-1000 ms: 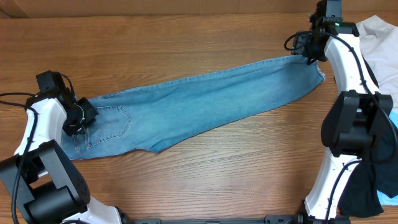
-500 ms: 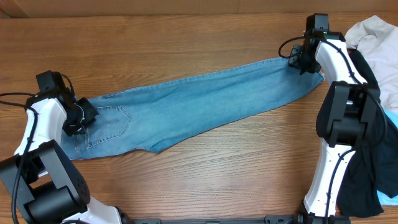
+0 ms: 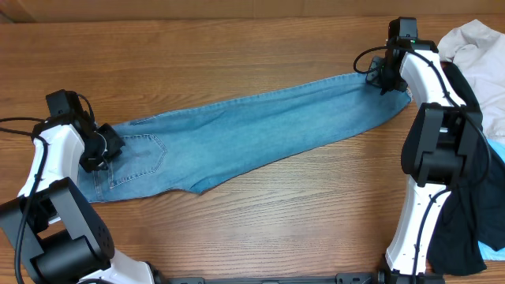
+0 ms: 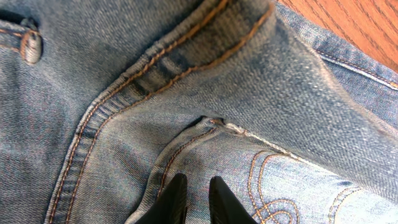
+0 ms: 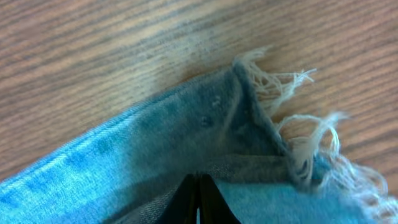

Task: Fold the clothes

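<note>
The light blue jeans point(image 3: 260, 126) lie flat and stretched across the table, waist at the left and ankle at the far right. My left gripper point(image 3: 101, 150) is over the waist end beside a stitched back pocket point(image 3: 138, 162). In the left wrist view its jaws point(image 4: 194, 186) stand nearly together, empty above the pocket's upper edge point(image 4: 205, 124). My right gripper point(image 3: 384, 79) is at the ankle end. In the right wrist view its fingertips point(image 5: 199, 182) are pressed together on the denim's upper layer, just short of the frayed white hem point(image 5: 298, 140).
An off-white cloth point(image 3: 477, 47) lies at the back right, partly under the right arm. A black garment point(image 3: 465, 225) hangs down the table's right side. Bare wooden table point(image 3: 237, 47) runs behind the jeans and in front of them point(image 3: 300, 221).
The right arm swung left and down onto the ankle hem, and its jaws went from open to shut. The left gripper and the jeans have not moved.
</note>
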